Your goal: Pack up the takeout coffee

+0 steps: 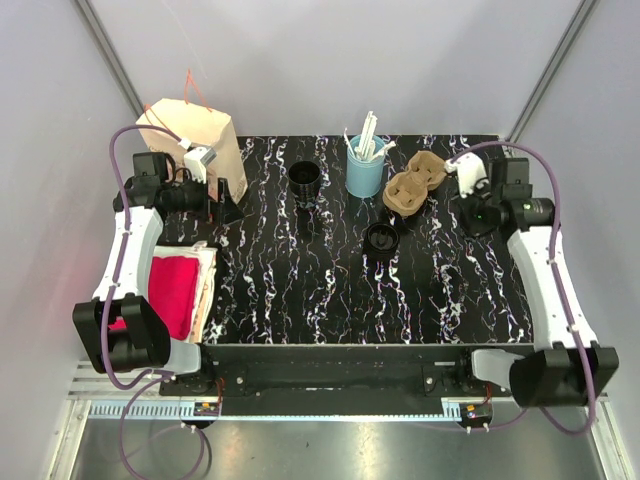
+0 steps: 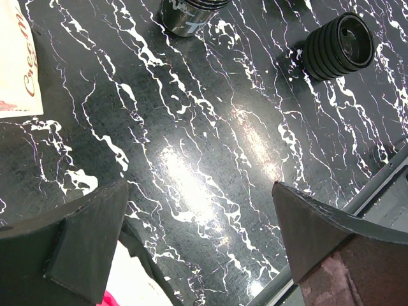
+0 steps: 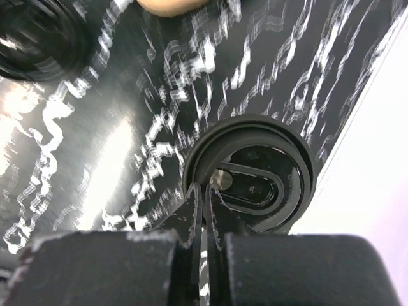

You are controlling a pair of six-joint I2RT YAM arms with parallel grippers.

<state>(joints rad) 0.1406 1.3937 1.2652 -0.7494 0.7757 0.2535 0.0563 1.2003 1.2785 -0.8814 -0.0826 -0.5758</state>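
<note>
2 arms: 1 each side of black marbled table [image 1: 330, 290].
L fingers [image 2: 194, 194]: spread wide, nothing betw. them, over bare table nr paper bag [image 2: 16, 57].
Takeout coffee [image 3: 255, 185]: upright, lidded, right under R fingers [image 3: 205, 197], nr table's right edge.
R fingers: pressed together, tips at coffee's near rim; touching or not, can't tell.
Others: lidless black cup [image 1: 304, 177], blue cup of straws [image 1: 365, 172], cardboard carrier [image 1: 415, 187] at back centre.
</note>
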